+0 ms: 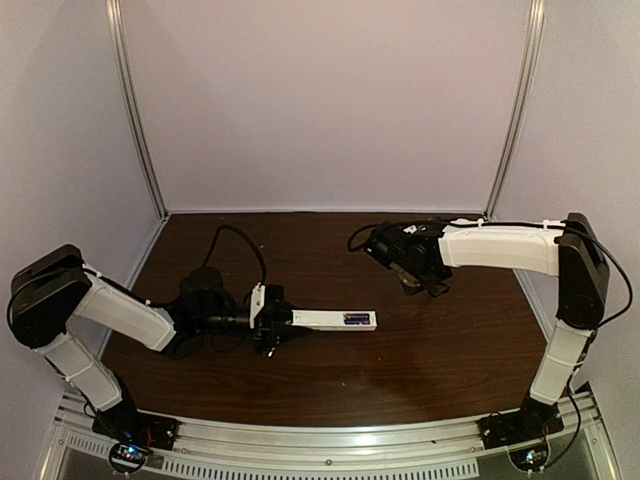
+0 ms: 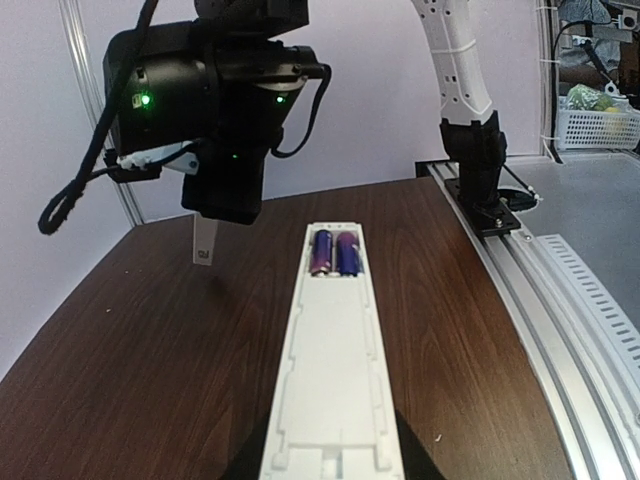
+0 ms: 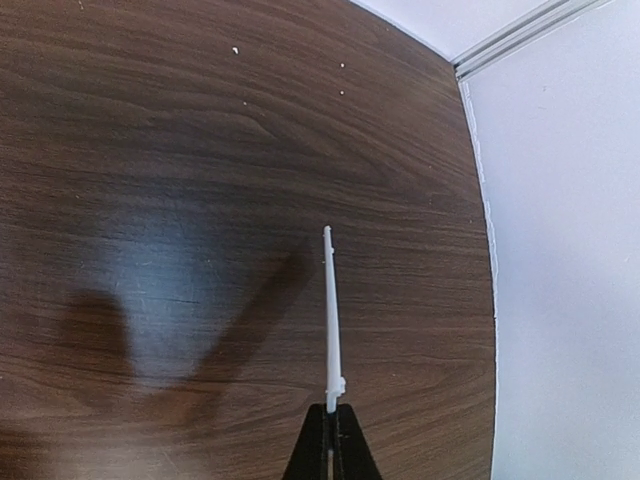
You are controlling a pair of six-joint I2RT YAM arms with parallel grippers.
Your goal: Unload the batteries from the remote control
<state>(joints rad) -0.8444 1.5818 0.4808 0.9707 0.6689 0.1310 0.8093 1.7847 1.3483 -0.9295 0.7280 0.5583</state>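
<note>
Left of centre on the table [image 1: 330,390], the left gripper [image 1: 283,320] is clamped on one end of the remote control [image 1: 335,320]. The remote sticks out level toward the right, with its open face up. Two batteries [image 2: 335,252], purple-blue, sit side by side in the bay at the far end, away from the fingers.

In the left wrist view only dark slivers of the fingers [image 2: 412,466] show at the bottom middle, on either side of the remote, cut off by the frame edge. The contact itself is hidden under the white body. Cannot tell whether the remote touches the wood or hangs just above it.

The right gripper [image 1: 432,288] hovers over the back right of the table, well apart from the remote. It is pinched tight on a thin white strip [image 3: 330,310].
- Right wrist view: the strip is edge-on, a bare line, so its face cannot be read there. Its shadow falls on the wood to the left.
- Left wrist view: the strip's lower end hangs below the black gripper body. It carries a small grey mark, too small to read. Its upper part is hidden.
- Overhead view: the strip is not made out, lost against the dark gripper.

Background right, past the rail, is a white basket [image 2: 595,125], cut off, contents blurred.
</note>
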